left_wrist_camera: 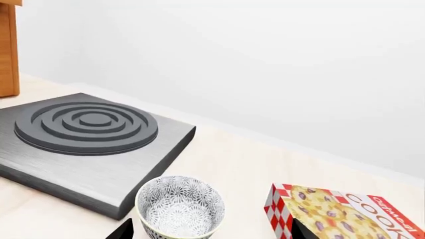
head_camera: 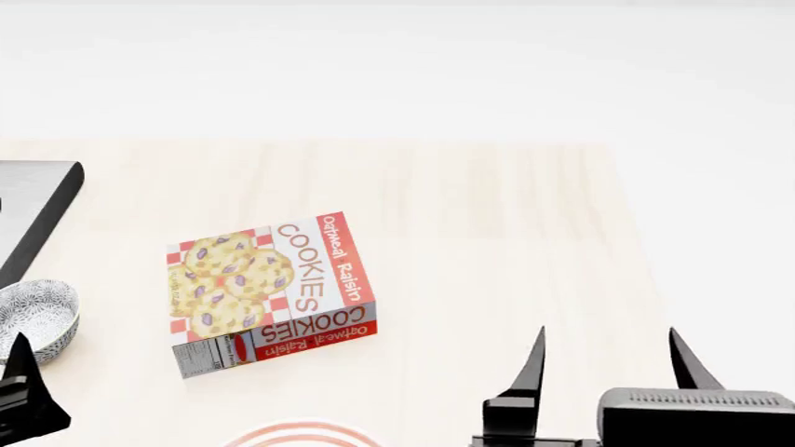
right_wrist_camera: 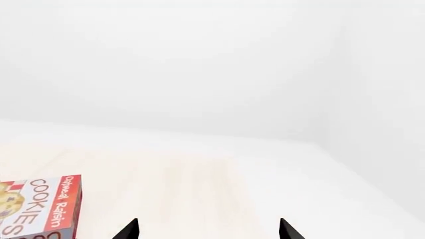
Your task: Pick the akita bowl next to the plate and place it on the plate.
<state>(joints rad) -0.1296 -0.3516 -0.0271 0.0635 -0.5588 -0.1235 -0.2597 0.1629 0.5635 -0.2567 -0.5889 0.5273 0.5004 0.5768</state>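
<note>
pale wood tabletop point(head_camera: 497, 233) fills the head view, with a plain white wall behind it. nearest, at the six o'clock edge of that view, a thin arc of the plate point(head_camera: 302, 435) shows its red-pink rings; the rest is cut off. at about five o'clock the right gripper point(head_camera: 609, 358) hovers over bare wood, its two black fingers point(head_camera: 532, 363) spread well apart with nothing between them; the right wrist view shows the same two tips wide apart above the empty board. at about eight o'clock only one dark finger of the left gripper point(head_camera: 22, 372) pokes into the head view. in the left wrist view its two tips sit at the lower edge, one on either side of the akita bowl point(left_wrist_camera: 180, 206), spread and seemingly not touching it, though the contact is cut off by the frame.

that bowl point(head_camera: 35, 317) stands upright on the wood at nine o'clock in the head view, speckled grey and white, just ahead of the left finger. a cookie box point(head_camera: 267, 291) lies flat near the centre, between bowl and right gripper, apart from both. farther off at ten o'clock sits a dark grey stove slab point(left_wrist_camera: 86, 144) with concentric rings, the bowl just beside its near corner. a wooden panel point(left_wrist_camera: 8, 50) stands beyond it.
</note>
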